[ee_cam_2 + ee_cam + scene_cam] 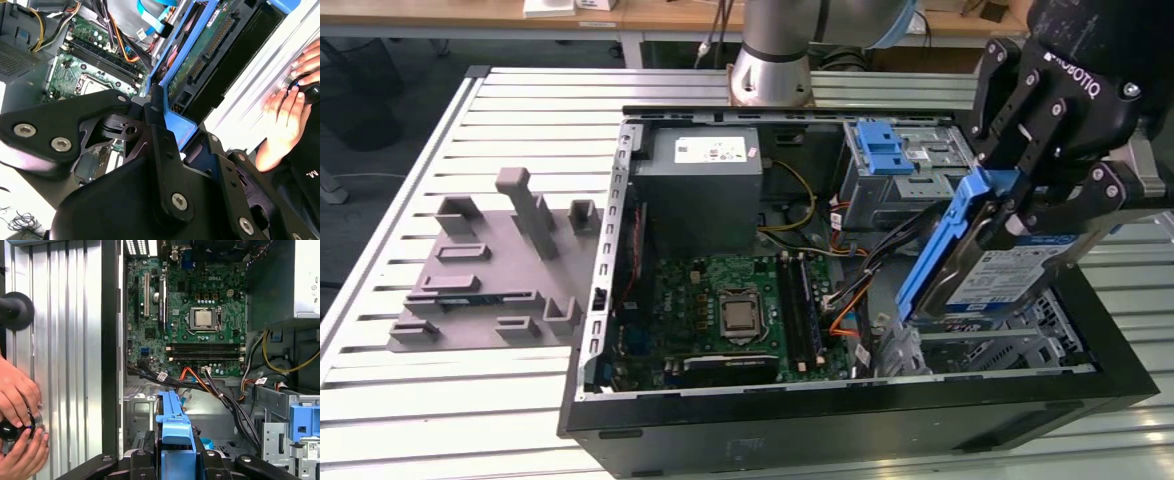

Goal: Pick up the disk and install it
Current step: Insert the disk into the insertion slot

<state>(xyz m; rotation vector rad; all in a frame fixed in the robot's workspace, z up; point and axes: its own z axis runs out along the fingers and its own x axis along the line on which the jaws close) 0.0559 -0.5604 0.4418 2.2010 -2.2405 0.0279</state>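
The disk [998, 278], a silver drive with a white-and-blue label in a blue plastic bracket [938, 250], hangs on edge, tilted, over the metal drive cage [987, 352] at the exterior view's right of the open computer case [604, 300]. My black gripper [1027, 212] is shut on its upper end. In the second wrist view the disk's green circuit side [200, 65] and blue frame run away from the gripper [156, 117]. In the first wrist view the blue bracket [174, 427] sticks out from the gripper [175, 462] above the cage.
Inside the case lie the motherboard [734, 310], the grey power supply [700, 175], loose cables [854, 285] and a blue latch [881, 150]. A grey fixture [494, 270] stands on the slatted table. A person's hands [17, 400] hold a round black thing beside the case.
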